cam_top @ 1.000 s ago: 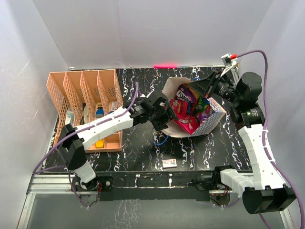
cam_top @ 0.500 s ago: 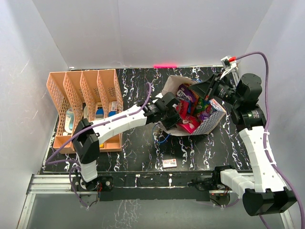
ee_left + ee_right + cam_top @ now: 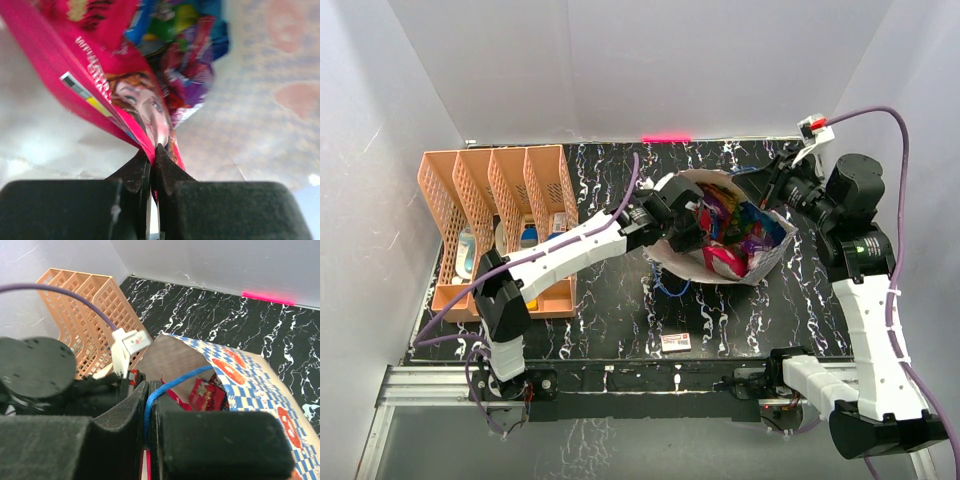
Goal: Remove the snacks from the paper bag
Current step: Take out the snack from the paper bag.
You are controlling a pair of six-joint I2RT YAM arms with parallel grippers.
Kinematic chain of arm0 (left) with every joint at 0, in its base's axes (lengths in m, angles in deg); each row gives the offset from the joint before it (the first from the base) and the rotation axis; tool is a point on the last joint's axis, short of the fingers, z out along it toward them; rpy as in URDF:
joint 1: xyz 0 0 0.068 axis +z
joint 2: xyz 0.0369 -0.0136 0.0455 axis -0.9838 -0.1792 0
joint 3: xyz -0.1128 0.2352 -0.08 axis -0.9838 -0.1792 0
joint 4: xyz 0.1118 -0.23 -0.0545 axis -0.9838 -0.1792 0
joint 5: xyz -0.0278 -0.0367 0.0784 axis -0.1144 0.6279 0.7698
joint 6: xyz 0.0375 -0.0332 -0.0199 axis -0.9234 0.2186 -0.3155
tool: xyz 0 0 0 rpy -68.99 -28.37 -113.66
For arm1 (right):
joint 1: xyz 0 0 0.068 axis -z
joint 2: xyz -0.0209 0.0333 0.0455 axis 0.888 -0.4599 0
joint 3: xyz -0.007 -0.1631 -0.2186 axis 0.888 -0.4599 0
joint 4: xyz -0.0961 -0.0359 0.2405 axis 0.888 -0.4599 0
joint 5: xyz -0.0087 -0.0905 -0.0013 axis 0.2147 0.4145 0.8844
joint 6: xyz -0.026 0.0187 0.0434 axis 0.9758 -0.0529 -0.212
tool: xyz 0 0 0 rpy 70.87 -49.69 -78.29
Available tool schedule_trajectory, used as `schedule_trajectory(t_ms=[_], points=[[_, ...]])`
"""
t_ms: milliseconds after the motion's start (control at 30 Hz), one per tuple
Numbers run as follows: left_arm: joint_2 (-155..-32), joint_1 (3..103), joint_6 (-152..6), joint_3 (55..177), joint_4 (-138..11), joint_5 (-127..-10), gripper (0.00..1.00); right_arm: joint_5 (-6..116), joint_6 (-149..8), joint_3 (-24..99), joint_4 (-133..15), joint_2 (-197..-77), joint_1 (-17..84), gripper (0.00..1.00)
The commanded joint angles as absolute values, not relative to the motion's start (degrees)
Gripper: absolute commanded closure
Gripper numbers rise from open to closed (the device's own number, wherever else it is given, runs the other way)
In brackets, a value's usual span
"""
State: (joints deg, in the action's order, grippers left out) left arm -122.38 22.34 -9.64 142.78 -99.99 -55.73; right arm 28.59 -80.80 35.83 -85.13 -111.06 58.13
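Magenta packet (image 3: 100,85) runs straight out from left gripper (image 3: 154,152) clamped on its edge, inside paper bag (image 3: 240,370) (right gripper (image 3: 148,390) pinches blue cord (image 3: 172,384)).

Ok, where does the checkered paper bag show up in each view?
Top external: paper bag right of centre, mouth open.
Left wrist: its cream inside fills the background.
Right wrist: its checkered wall at right, blue cord handle at centre.
Shared landmark: the pink snacks inside it.
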Motion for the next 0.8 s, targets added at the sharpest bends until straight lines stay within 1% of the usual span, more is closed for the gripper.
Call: schedule_trajectory(t_ms=[0,100,267,433,600,767], points=[[-120.06,22.37,-17.17,151.27,-94.45,-58.23,1.0,31.2,-77.64,40.33,-83.23,-107.61,57.78,0.92],[-120.32,22.35,-20.25,153.76,-91.56,-59.79,1.0,37.62,-75.98,40.75,-85.06,-106.1,57.76,0.93],[-123.27,22.37,-23.99,160.77,-90.86,-63.19,1.0,48.52,-76.06,40.84,-85.72,-102.83,57.71,0.92],[-125.53,22.63,-28.96,166.62,-84.43,-71.99,1.0,59.62,-76.11,41.41,-87.54,-101.46,57.73,0.92],[-123.2,23.05,-31.82,166.5,-73.01,-78.84,1.0,70.94,-75.31,41.83,-90.18,-100.54,57.73,0.92],[-120.03,23.33,-38.26,169.67,-70.55,-80.03,1.0,81.17,-75.3,42.57,-92.23,-99.87,57.71,0.92]])
